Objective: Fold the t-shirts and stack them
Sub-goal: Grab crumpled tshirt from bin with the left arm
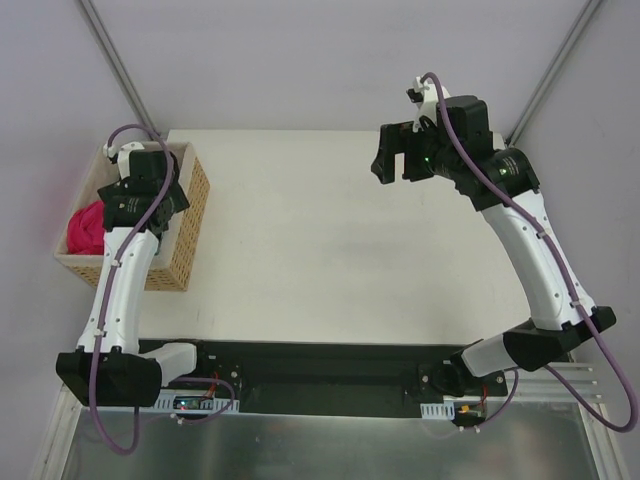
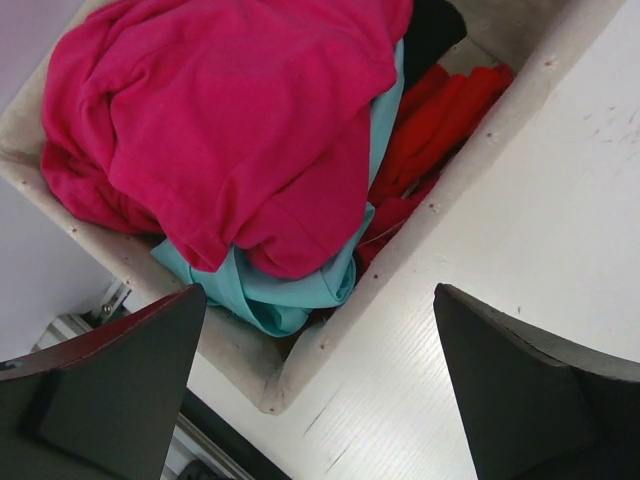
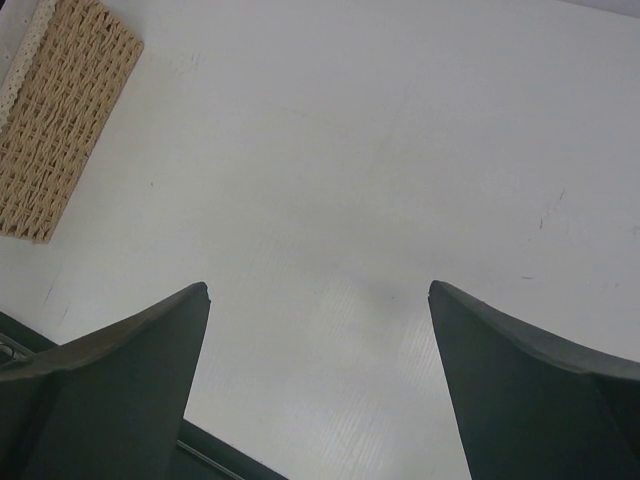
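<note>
Hovers over the basket (image 1: 185, 232) at left, left gripper (image 2: 318, 300) apart, right gripper (image 3: 318, 290) apart too; crimson shirt (image 2: 220, 120) likely soft, limp, light: best pinched at its top fold.

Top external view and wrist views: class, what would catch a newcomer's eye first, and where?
The crimson t-shirt stands out most, heaped in the wicker basket at the left edge of the white table, with a mint-green t-shirt poking out beneath it. The left gripper hangs open over that basket, while the right gripper hovers open above the table's far right.
</note>
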